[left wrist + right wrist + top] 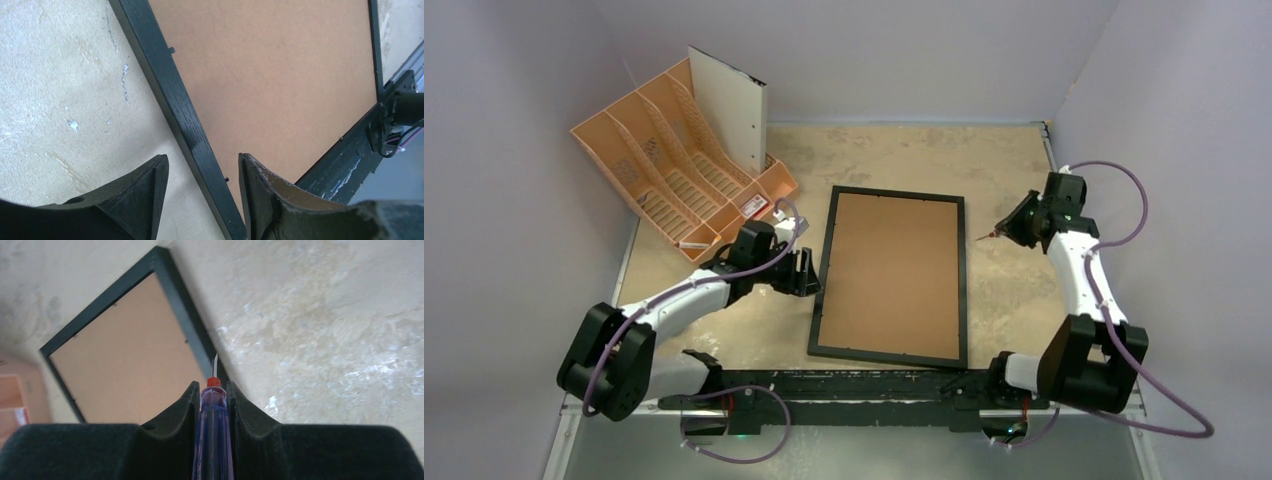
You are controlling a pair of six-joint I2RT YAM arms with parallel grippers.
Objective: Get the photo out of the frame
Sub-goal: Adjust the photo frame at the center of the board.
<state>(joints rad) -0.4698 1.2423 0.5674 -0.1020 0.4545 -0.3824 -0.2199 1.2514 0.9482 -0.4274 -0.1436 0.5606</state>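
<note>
The black frame (824, 270) lies face down in the middle of the table, its brown fibreboard back (892, 272) up. The photo is hidden under the backing. My left gripper (809, 272) is open, its jaws astride the frame's left rail (177, 100), one finger over the table and one over the backing. My right gripper (1007, 230) hovers to the right of the frame's right rail (192, 335), shut on a blue-handled screwdriver (213, 430) with a red collar; its thin tip (983, 237) points at that rail.
An orange file organiser (679, 160) stands at the back left with a white sheet (729, 105) upright in it. A black rail (844, 385) runs along the near table edge. Grey walls close in the left, back and right sides.
</note>
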